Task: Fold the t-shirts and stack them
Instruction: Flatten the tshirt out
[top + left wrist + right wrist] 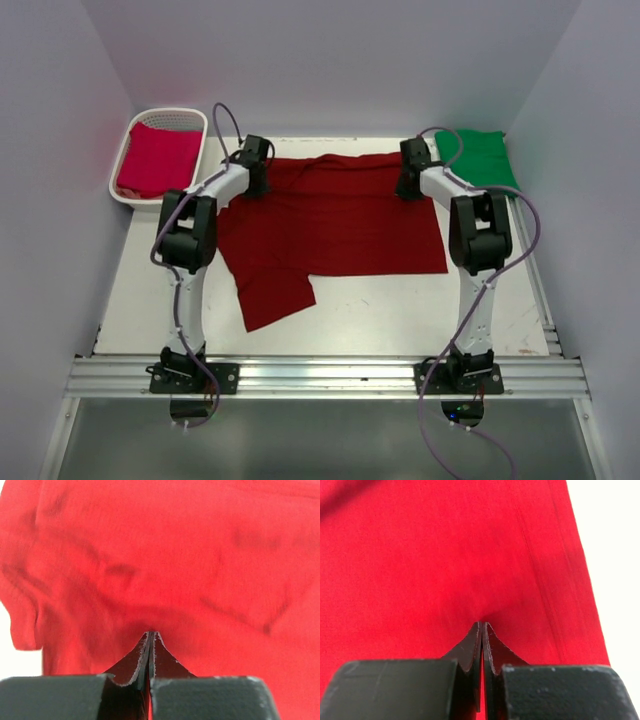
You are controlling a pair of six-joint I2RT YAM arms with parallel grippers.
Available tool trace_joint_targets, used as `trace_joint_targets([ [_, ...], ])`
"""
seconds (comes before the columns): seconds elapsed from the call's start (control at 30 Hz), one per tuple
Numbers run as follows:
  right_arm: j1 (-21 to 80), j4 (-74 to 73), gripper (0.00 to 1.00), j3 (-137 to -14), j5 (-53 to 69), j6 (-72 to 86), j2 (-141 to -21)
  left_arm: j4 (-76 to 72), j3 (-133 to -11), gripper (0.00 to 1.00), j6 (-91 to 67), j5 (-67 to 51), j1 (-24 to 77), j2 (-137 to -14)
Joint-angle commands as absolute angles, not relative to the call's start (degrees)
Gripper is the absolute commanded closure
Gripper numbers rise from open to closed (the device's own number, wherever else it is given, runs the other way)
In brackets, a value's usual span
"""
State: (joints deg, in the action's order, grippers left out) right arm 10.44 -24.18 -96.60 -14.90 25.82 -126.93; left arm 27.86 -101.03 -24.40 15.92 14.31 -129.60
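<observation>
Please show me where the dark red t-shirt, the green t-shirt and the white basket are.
dark red t-shirt point(340, 225): top view, middle of its body.
green t-shirt point(485, 160): top view, middle of the cloth.
white basket point(170, 113): top view, far rim.

The dark red t-shirt point(330, 220) is soft matt cloth, a fine knit whose ribs show close up. It is wrinkled at the left gripper point(151, 635) and smoother at the right gripper point(481, 625). The grippers' fingers point(131, 664) look like dark matt plastic, with edges scuffed pale and rough. The green t-shirt point(482, 158) and the crimson t-shirt point(158, 160) are the same dull cloth. The basket point(172, 117) is white plastic lattice with a slight sheen. The table point(400, 310) is smooth, white and matt. The rail point(330, 377) along its near edge is bare silvery metal. The arm shells point(188, 300) are smooth white and black plastic.
</observation>
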Motion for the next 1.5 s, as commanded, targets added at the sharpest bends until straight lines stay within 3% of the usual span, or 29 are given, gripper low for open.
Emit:
trace_joint_targets([
  [0.0, 10.5, -15.7, 1.00, -87.8, -12.0, 23.7, -111.7, 23.8, -92.6, 1.00, -23.7, 12.9, 14.1, -113.2],
  [0.07, 11.1, -11.1, 1.00, -79.9, -12.3, 22.9, -104.9, 18.9, -87.0, 0.89, -23.6, 13.4, 14.8, -101.9],
  [0.13, 11.8, -12.0, 0.77, -74.7, -13.0, 22.0, -96.5, 17.8, -79.9, 0.77, -23.5, 14.5, 15.7, -95.1],
  [0.17, 12.0, -13.2, 0.56, -73.4, -13.3, 21.7, -94.2, 18.3, -78.0, 0.73, -23.6, 14.5, 16.5, -89.8],
  [0.3, 14.1, -21.8, 0.44, -67.3, -16.1, 22.5, -85.7, 27.1, -68.8, 0.61, -25.4, 13.3, 19.9, -82.2],
  [0.43, 16.2, -28.0, 0.43, -60.7, -16.5, 25.2, -78.4, 39.7, -60.1, 0.62, -32.1, 11.3, 24.4, -80.1],
  [0.67, 17.6, -31.2, 0.41, -52.5, -13.8, 27.2, -70.3, 44.1, -46.1, 0.64, -43.1, 7.3, 35.4, -76.1],
  [1.0, 17.9, -30.9, 0.39, -49.0, -13.0, 27.1, -70.2, 51.2, -44.8, 0.59, -48.1, 9.5, 41.9, -71.9],
  [1.47, 17.8, -31.2, 0.39, -49.1, -14.0, 27.3, -70.2, 48.1, -39.6, 0.57, -50.3, 10.7, 41.7, -78.3],
])
